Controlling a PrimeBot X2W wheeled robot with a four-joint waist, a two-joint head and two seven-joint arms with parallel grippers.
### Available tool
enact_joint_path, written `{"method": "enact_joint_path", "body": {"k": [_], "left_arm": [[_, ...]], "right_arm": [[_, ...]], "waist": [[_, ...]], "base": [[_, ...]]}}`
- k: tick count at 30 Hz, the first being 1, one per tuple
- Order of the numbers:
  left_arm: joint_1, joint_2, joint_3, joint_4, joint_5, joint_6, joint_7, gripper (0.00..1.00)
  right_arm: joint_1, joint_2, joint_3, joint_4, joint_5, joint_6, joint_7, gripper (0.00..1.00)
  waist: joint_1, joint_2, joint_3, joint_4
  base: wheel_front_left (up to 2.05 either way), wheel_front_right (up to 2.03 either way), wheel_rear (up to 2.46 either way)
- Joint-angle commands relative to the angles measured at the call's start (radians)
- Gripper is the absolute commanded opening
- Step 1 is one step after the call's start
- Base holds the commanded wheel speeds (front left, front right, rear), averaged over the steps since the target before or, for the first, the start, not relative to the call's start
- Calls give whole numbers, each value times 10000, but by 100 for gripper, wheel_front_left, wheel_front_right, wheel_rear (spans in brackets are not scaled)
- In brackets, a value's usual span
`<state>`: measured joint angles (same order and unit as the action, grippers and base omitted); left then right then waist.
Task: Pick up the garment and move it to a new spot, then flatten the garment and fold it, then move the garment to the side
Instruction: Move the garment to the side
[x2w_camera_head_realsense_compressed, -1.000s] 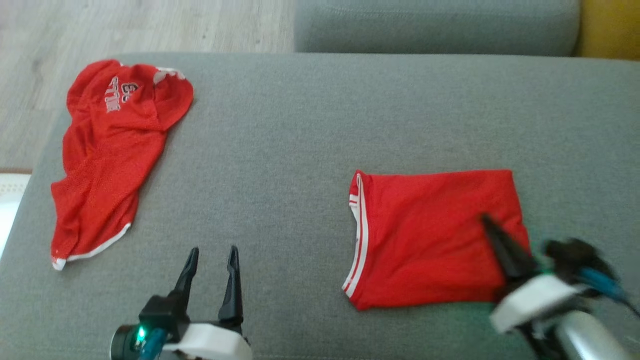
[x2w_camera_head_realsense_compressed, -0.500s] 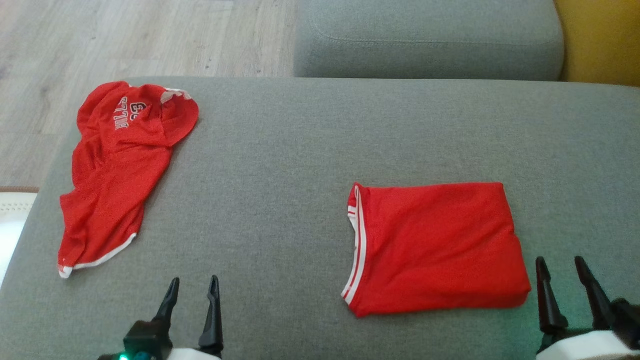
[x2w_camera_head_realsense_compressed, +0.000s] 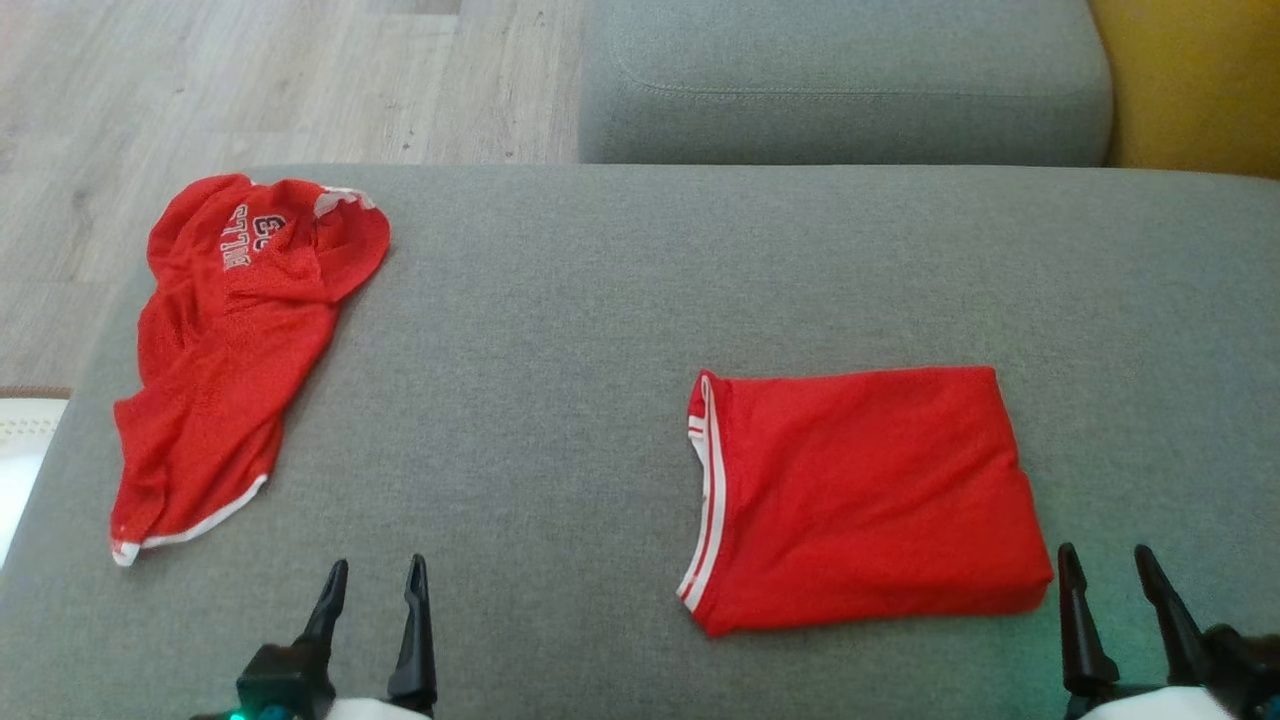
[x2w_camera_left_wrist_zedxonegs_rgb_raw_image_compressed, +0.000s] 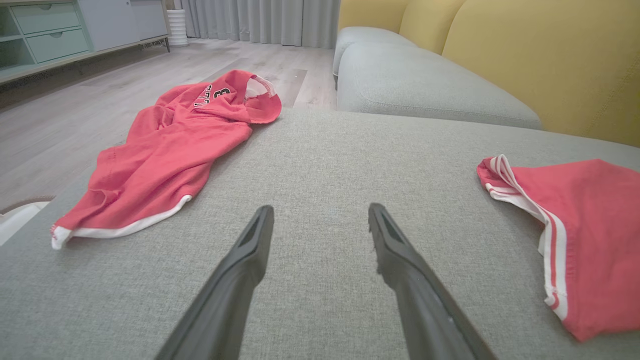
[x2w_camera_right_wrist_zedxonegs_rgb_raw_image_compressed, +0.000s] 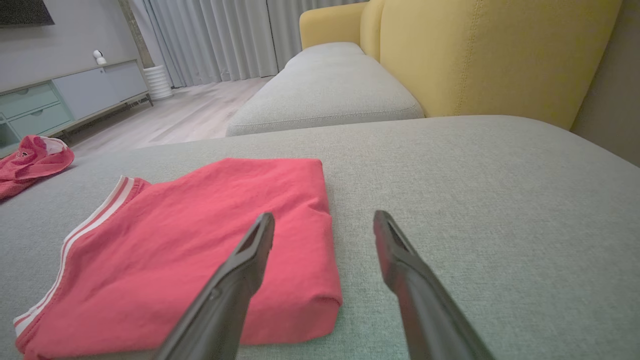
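A red garment (x2w_camera_head_realsense_compressed: 860, 500) with white-striped trim lies folded into a neat rectangle on the right half of the grey cushion (x2w_camera_head_realsense_compressed: 560, 330); it is also seen in the left wrist view (x2w_camera_left_wrist_zedxonegs_rgb_raw_image_compressed: 590, 225) and right wrist view (x2w_camera_right_wrist_zedxonegs_rgb_raw_image_compressed: 210, 235). My right gripper (x2w_camera_head_realsense_compressed: 1105, 552) stands open just off its near right corner, with nothing between the fingers (x2w_camera_right_wrist_zedxonegs_rgb_raw_image_compressed: 325, 216). My left gripper (x2w_camera_head_realsense_compressed: 378, 565) is open over bare cushion near the front edge (x2w_camera_left_wrist_zedxonegs_rgb_raw_image_compressed: 321, 210). A second red garment, a crumpled jersey (x2w_camera_head_realsense_compressed: 230, 340) with white lettering, lies at the cushion's far left (x2w_camera_left_wrist_zedxonegs_rgb_raw_image_compressed: 175, 150).
Another grey seat cushion (x2w_camera_head_realsense_compressed: 850, 90) lies beyond, with a yellow backrest (x2w_camera_head_realsense_compressed: 1190, 80) at the right. Wooden floor (x2w_camera_head_realsense_compressed: 250, 80) runs past the cushion's left and far edges. A pale cabinet (x2w_camera_left_wrist_zedxonegs_rgb_raw_image_compressed: 50, 30) stands across the room.
My right gripper lifted off the folded garment, opened, and drew back to the lower right. The left gripper sits lower in the picture, which itself has shifted a little.
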<state>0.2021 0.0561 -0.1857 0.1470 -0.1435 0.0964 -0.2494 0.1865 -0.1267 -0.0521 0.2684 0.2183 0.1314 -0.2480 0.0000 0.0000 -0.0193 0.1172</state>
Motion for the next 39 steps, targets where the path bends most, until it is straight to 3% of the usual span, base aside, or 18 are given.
{"method": "enact_joint_path", "body": {"k": [1, 5, 12, 16, 24, 25, 26, 27, 32, 39], "left_arm": [[-235, -59, 276, -278, -20, 36, -124, 100], [-271, -59, 215, -316, -85, 87, -124, 100], [-656, -59, -144, -359, -229, 172, -124, 100], [-942, -59, -422, -365, -303, 231, -124, 100], [-1308, -59, -721, -371, -397, 392, -124, 100], [-1329, -59, -733, -372, -399, 406, -124, 100], [-1352, -59, -749, -375, -397, 421, -124, 100], [-1384, -59, -771, -385, -400, 440, -124, 100], [-1502, -59, -876, -523, -426, 496, -124, 100], [-1964, -59, -1004, -745, -254, 489, -124, 100]], "right_arm": [[-261, -165, 171, -335, -62, -7, -135, 100], [-644, -331, 461, -357, 631, -7, 88, 100], [-2505, -1836, 905, -495, 2585, -7, 4680, 100], [-3298, -2369, 1251, -21, 2982, -7, 6461, 100], [-4168, -2167, 1380, 1314, 3473, -7, 8089, 100], [-4246, -2168, 1406, 1374, 3490, -7, 8134, 96], [-4334, -2181, 1390, 1418, 3463, -7, 8074, 22], [-4430, -2115, 1326, 1463, 3523, -7, 8023, 0], [-4918, -1954, 1295, 1347, 3622, -7, 7687, 0], [-6037, -2109, 1062, 1350, 2708, -7, 6898, 0]], "waist": [[0, 0, 2, 17], [0, 0, 129, -3], [0, 0, 826, 12], [0, 0, 1204, 193], [0, 0, 1624, 590], [0, 0, 1657, 604], [0, 0, 1704, 595], [0, 0, 1744, 555], [0, 0, 1967, -71], [0, 0, 2875, -1551]], "base": [[0, 0, 0], [0, 0, 0], [0, 0, 0], [0, 0, 0], [0, 0, 0], [0, 0, 0], [0, 0, 0], [0, 0, 0], [0, 0, 0], [0, 0, 0]]}}
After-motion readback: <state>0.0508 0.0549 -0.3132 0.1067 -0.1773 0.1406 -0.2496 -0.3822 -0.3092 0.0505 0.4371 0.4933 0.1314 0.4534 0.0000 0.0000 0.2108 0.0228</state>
